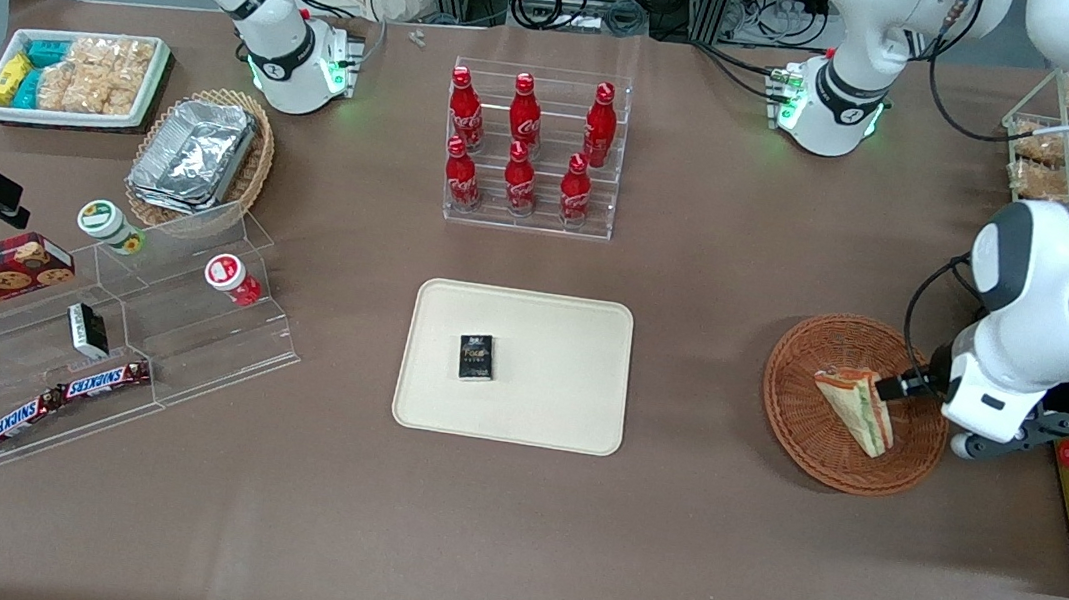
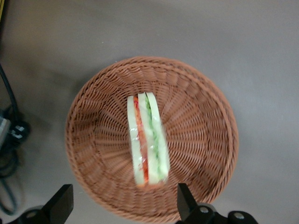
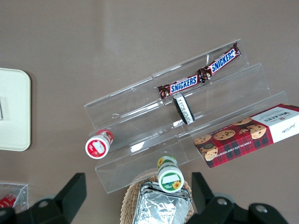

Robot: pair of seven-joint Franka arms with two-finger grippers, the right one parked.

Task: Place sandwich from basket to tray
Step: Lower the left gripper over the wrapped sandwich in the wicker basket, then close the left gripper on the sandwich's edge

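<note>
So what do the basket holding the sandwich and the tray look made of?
Basket: woven wicker, reddish-brown, visible radiating weave.
Tray: likely moulded plastic, cream, smooth matte, rounded rim.
Sandwich seems wrapped in clear film.
The gripper hovers above, fingers open.

Reddish-brown woven basket (image 2: 93, 140); sandwich (image 2: 148, 140) in pale bread with red and green stripes. Black tool (image 2: 124, 205) on a white arm. Cream tray (image 1: 545, 382) with a small black box (image 1: 477, 357). Red bottles (image 1: 520, 142), red-capped. Dull brown surface (image 1: 507, 539).
</note>
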